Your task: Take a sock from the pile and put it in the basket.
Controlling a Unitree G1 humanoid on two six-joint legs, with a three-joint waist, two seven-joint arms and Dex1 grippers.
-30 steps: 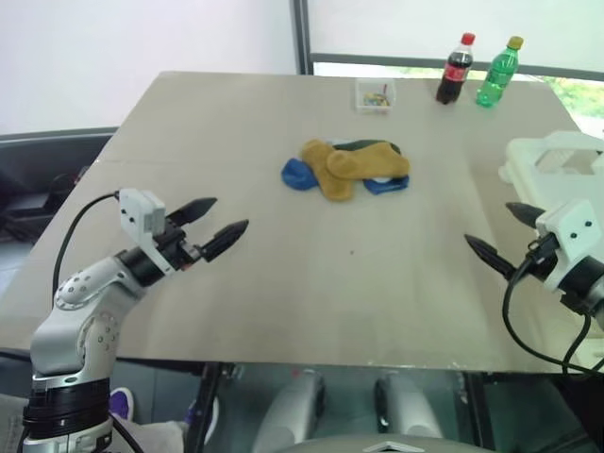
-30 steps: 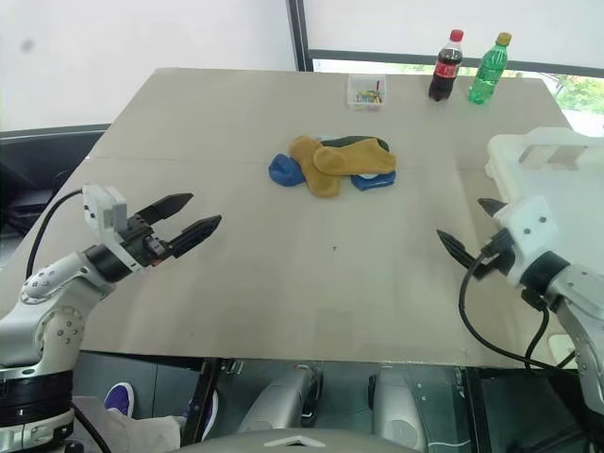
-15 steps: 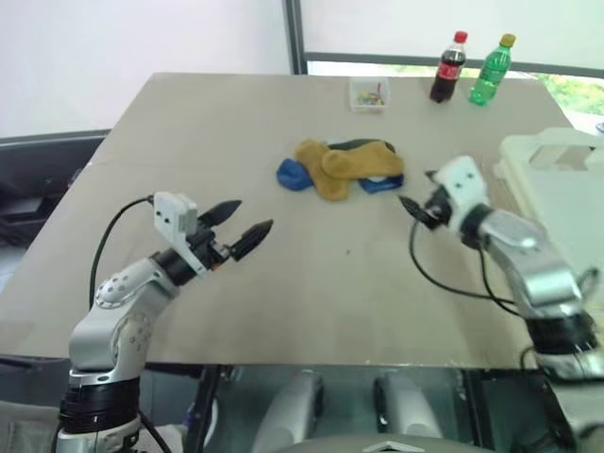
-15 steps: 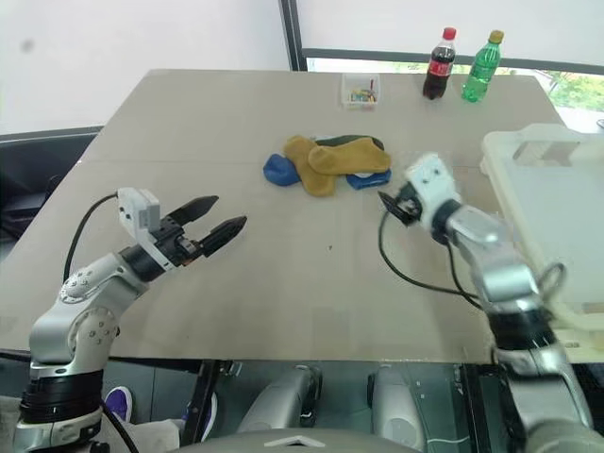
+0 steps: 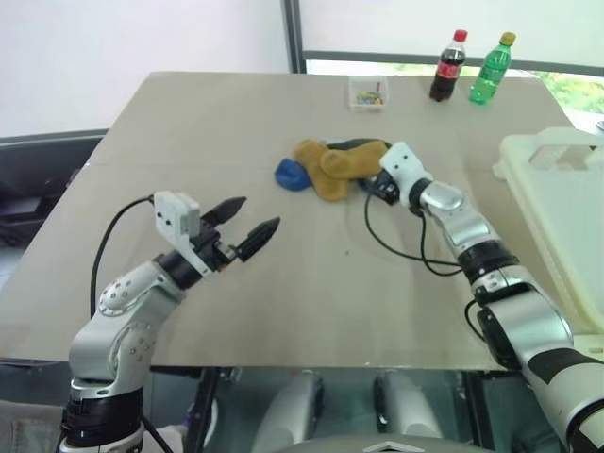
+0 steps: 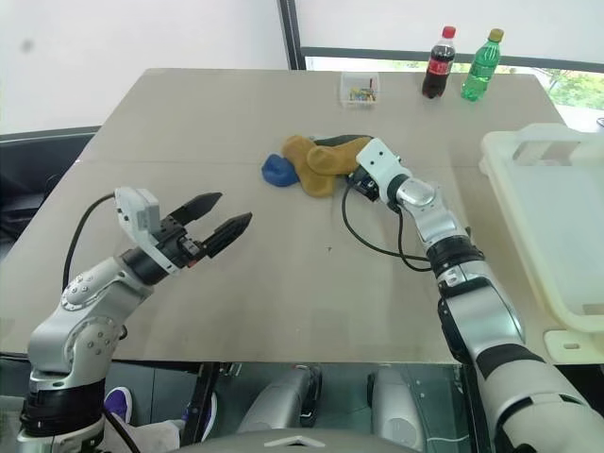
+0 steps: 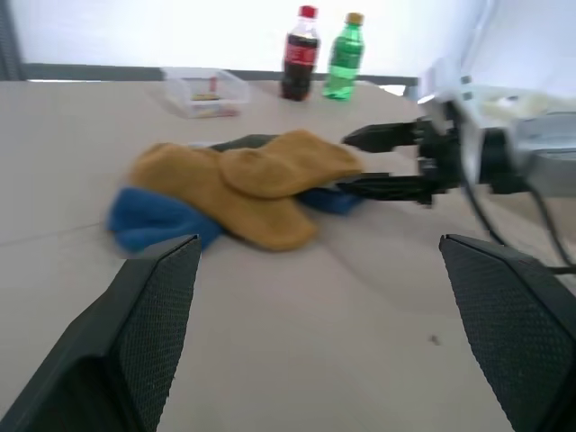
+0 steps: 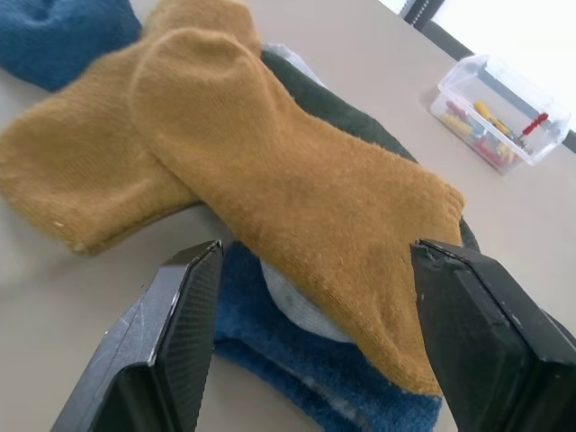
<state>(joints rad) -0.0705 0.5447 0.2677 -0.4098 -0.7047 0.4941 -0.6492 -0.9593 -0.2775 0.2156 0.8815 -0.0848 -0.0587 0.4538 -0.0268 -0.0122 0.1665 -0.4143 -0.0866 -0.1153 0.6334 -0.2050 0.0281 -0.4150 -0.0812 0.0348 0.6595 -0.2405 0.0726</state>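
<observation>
Socks first — the pile [image 5: 340, 167] sits on the table [image 5: 189, 132] past the middle, mustard on top, blue poking out to the side, and in the left eye view nothing has left it: the basket [image 5: 557, 217] waits at the right edge, well apart, so the whole job looks to be ahead. Right tool [image 5: 377, 181] is at the near-right edge of the heap, its black fingers hard to separate from the dark sock there; left tool [image 5: 247, 225] hangs over bare table, spread wide and empty. Right eye view, same story — the right tool [image 6: 351, 179] right at the pile, no sock lifted. Over to the left wrist view: wide-apart fingers [image 7: 148, 333] frame the heap, and across from them the right tool [image 7: 382, 162] shows its two prongs parted, one above and one below the edge of the mustard sock [image 7: 288, 164], apparently not pinching yet. Right wrist view — the fingers [image 8: 184, 315] stand well apart either side of the mustard sock's cuff, with pale grey and blue beneath it, nothing gripped. Closing and the carry to the basket remain.
</observation>
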